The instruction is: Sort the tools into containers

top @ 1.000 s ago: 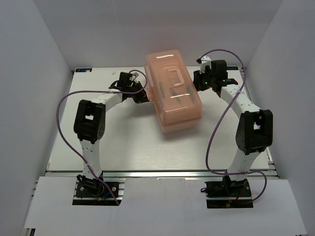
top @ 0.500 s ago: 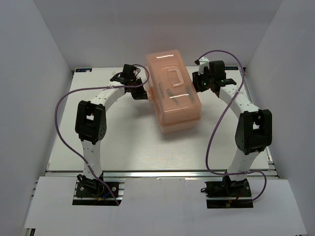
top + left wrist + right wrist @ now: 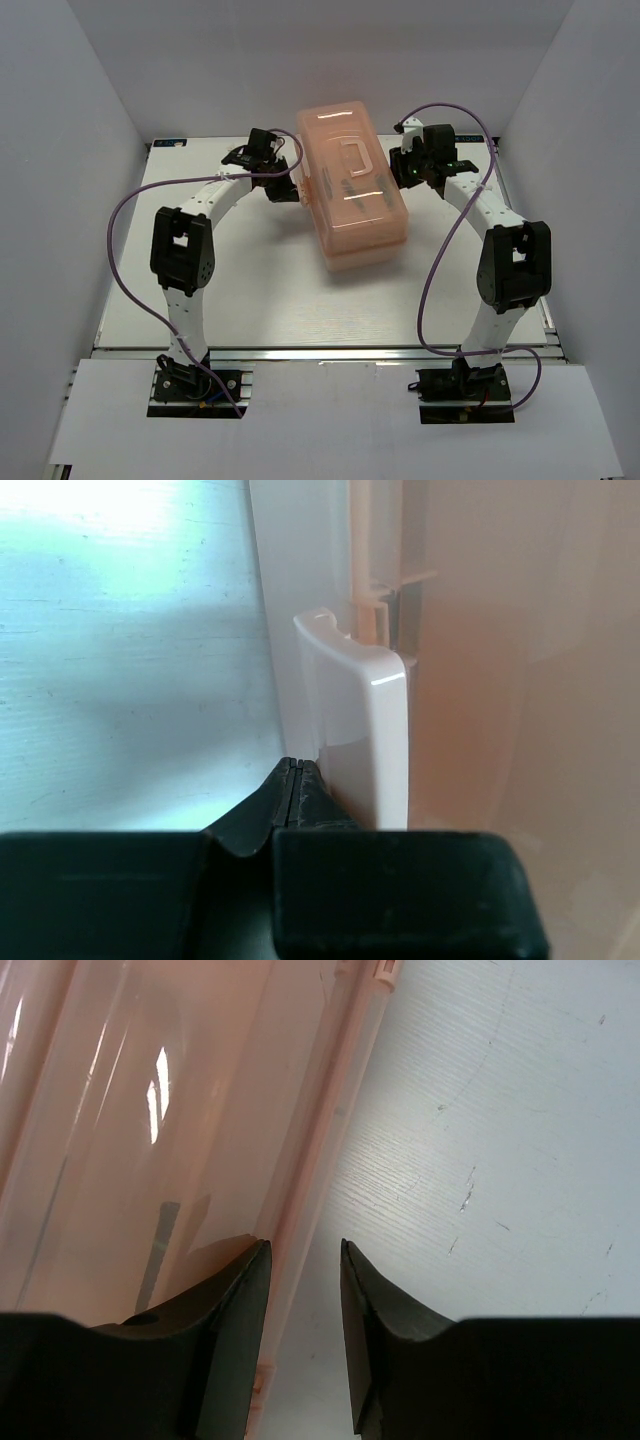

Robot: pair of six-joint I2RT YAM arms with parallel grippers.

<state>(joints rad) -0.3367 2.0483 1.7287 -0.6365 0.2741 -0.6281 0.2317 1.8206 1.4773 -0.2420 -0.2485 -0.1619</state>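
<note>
Top external view: the left arm has shifted slightly beside the closed toolbox (image 3: 352, 190). The left gripper (image 3: 297, 768), pressed together, noses the white latch (image 3: 358, 715), so unlatching looks imminent. The right gripper (image 3: 305, 1260) straddles the rim, part-spread.

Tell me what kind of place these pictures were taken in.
Most likely a robotics lab test cell, not a workshop. A white table is boxed in by plain white walls, the left arm and right arm are bolted at its near edge, and a pink toolbox sits between them.
</note>
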